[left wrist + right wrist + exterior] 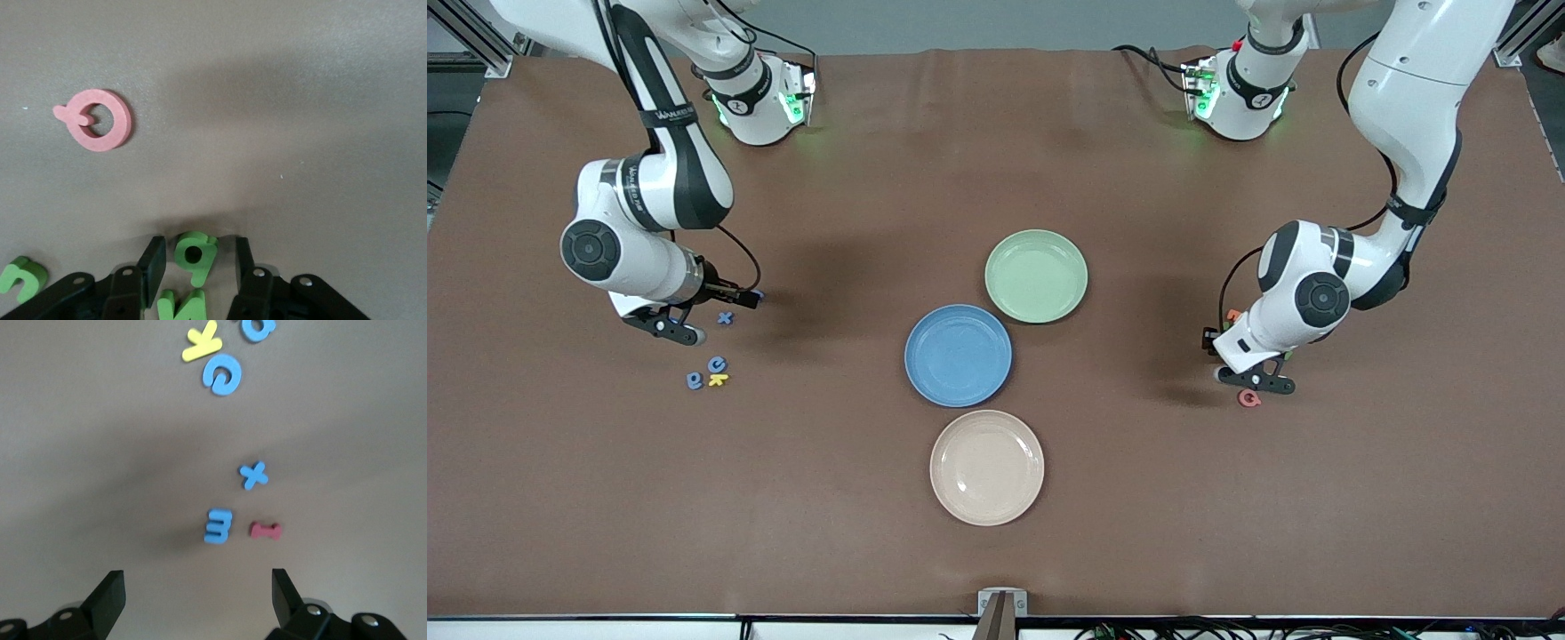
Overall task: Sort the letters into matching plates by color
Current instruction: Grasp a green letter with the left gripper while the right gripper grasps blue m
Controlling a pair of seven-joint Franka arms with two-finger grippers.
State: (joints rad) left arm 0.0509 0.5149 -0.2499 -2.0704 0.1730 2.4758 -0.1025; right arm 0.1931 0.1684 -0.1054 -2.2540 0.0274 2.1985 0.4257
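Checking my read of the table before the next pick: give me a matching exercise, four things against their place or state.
Things:
1. left gripper
2. right gripper
3. pink letter
4. blue plate

Places or states:
A. open above the blue E-shaped letter
B. bare, between the green plate and the cream plate
C. fingers either side of a green letter
D. flat on the table at the left arm's end

Pairs: 1-C, 2-A, 3-D, 4-B

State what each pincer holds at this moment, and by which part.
The right pincer holds nothing; it is open over the blue letters. The left pincer straddles a green letter, but a closed hold cannot be told.
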